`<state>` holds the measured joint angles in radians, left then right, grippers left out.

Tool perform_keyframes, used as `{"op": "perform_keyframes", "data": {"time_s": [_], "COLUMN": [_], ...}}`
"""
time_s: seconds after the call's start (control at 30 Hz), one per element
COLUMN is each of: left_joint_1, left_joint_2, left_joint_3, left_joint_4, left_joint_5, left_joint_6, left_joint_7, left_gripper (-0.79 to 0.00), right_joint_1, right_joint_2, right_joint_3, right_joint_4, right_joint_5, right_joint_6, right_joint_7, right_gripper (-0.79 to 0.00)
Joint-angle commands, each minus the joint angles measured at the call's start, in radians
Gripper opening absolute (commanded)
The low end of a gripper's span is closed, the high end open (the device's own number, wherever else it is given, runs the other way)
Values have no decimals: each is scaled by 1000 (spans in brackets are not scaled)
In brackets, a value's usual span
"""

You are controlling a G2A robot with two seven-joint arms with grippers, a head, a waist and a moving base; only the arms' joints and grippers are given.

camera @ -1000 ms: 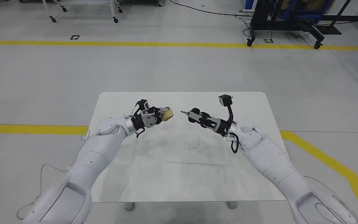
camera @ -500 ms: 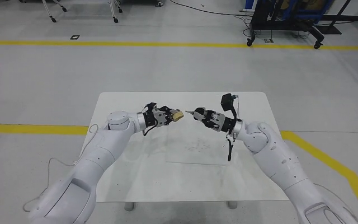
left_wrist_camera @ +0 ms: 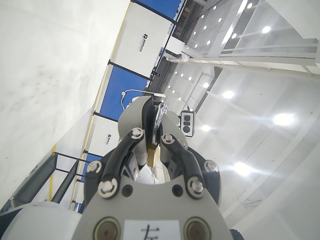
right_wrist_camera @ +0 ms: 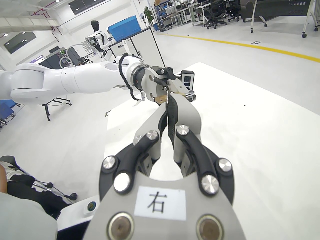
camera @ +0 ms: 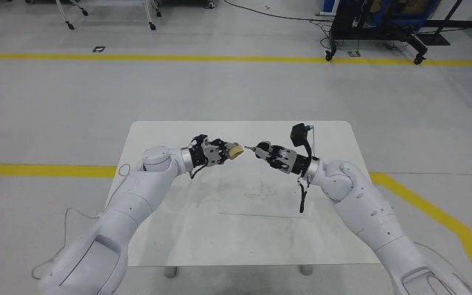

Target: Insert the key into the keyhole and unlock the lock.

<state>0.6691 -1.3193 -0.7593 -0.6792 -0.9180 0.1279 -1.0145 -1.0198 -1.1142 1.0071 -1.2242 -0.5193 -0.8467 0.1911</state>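
Note:
Above the middle of the white table, my left gripper is shut on a brass padlock, whose end points toward the right arm. In the left wrist view the padlock's brass body sits between the fingers, with a silver metal part at their tips. My right gripper is shut on a small silver key, its tip aimed at the padlock across a narrow gap. In the right wrist view the key's thin edge lines up in front of the padlock in the left gripper.
A black camera block stands up from the right wrist. Faint scuff marks mark the tabletop under the grippers. A yellow floor line runs past both sides of the table.
My left arm has swung inward since a second ago, so the padlock and key tip are closer together. Almost nothing has shifted over the last half second.

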Motion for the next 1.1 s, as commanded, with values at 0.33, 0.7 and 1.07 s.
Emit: {"op": "perform_keyframes", "data": {"time_s": [0.33,0.7,1.07], "left_joint_1": [12,-10,-12], "left_joint_2": [-4,-27,-40], "left_joint_3": [25,20,-4], "left_joint_4": [-61,-22,5], "left_joint_5": [89,81,64], "left_joint_6": [243,288,282], "left_joint_7": [143,161,156], "left_gripper": [-785,-785,-785], "right_joint_1": [70,9,-77], "right_joint_2": [29,74,111], "right_joint_3": [38,4,-9], "right_joint_4": [-151,-368,-526], "right_joint_5": [-780,-1398,-1685], "right_joint_6": [-32,60,63], "right_joint_7": [-154,-339,-381], "right_gripper": [-785,-785,-785]}}
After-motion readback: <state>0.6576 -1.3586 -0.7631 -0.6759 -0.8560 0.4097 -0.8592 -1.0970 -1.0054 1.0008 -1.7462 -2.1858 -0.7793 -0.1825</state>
